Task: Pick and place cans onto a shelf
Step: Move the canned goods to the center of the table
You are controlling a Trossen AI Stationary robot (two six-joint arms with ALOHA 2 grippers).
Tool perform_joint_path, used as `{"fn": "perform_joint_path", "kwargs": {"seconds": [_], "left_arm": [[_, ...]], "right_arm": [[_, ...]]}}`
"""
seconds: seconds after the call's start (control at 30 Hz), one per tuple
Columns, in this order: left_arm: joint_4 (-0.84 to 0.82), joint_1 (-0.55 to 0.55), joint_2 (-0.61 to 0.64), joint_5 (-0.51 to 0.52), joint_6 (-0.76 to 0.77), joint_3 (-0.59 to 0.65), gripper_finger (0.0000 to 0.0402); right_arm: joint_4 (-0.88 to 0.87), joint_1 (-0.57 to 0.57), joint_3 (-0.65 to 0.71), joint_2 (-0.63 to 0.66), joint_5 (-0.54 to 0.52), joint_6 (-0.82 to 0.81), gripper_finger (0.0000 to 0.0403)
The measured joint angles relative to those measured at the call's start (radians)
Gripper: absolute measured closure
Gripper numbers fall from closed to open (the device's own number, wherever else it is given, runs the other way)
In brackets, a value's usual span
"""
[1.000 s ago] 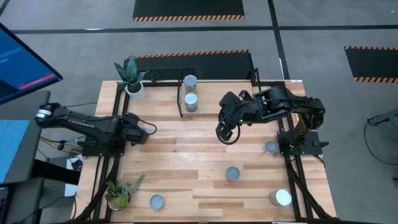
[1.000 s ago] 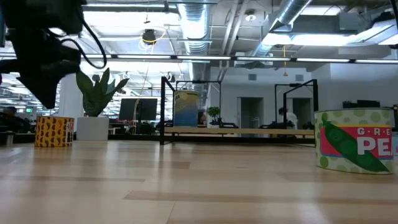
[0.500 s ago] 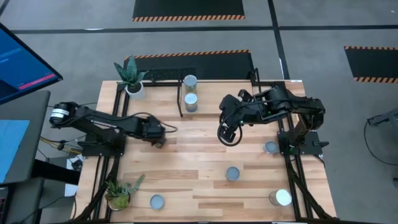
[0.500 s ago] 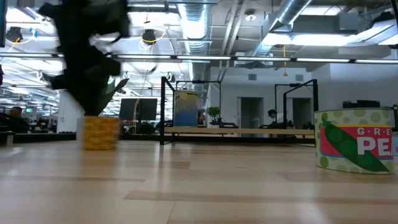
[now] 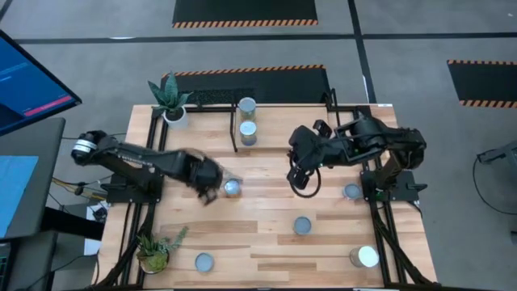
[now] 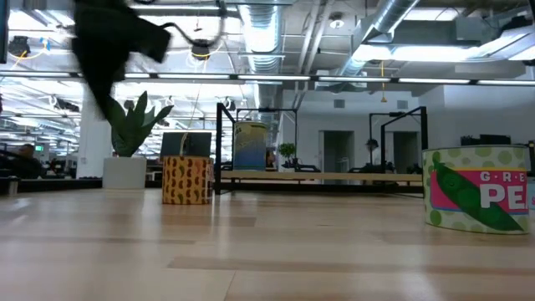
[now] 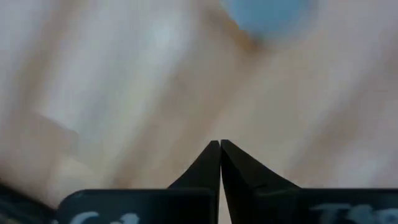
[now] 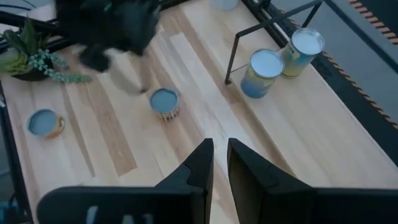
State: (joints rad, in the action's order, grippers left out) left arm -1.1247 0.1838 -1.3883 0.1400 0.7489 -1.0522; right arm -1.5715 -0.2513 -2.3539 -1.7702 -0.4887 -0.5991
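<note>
A: What is seen at the left gripper (image 5: 212, 179)?

B: It is stretched out over the middle of the table (image 5: 266, 242), and its two fingers (image 7: 214, 163) are pressed together with nothing between them. A yellow-labelled can (image 5: 233, 188) is stood just beside its tip, on the side toward the right arm; whether the two touch cannot be told. In the low view that can (image 6: 185, 179) is seen upright on the wood.

A: And beyond it?

B: Two cans (image 5: 247, 121) are set on the shelf (image 5: 280, 124) at the far edge, past the gripper and toward the right arm.

A: How is the right gripper (image 5: 303, 184) held?

B: It is hung above the table, well apart from the left gripper, with only a narrow slit left between its fingers (image 8: 199, 165) and nothing gripped. A can (image 5: 302, 225) is stood just nearer the front edge than it, another (image 5: 351, 191) lies outward of it by the right arm's base, and one (image 5: 365, 257) is well off near the front corner.
</note>
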Motion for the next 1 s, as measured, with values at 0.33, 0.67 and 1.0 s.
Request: {"fn": "perform_joint_path", "kwargs": {"seconds": [0.33,0.67,1.0], "left_arm": [[0.065,0.28,-0.006,-0.215,-0.304,0.048,0.0401],[0.281,0.488,-0.173,-0.26,0.049,0.023,0.0401],[0.29,0.666,-0.45,-0.493,0.23,-0.262,0.0401]], "right_arm": [[0.0,-0.008,0.0,0.0,-0.132,-0.043,0.0333],[0.0,-0.035,0.023,-0.001,-0.2,0.032,0.0333],[0.0,-0.106,0.023,0.071,-0.192,0.153,0.0333]]}}
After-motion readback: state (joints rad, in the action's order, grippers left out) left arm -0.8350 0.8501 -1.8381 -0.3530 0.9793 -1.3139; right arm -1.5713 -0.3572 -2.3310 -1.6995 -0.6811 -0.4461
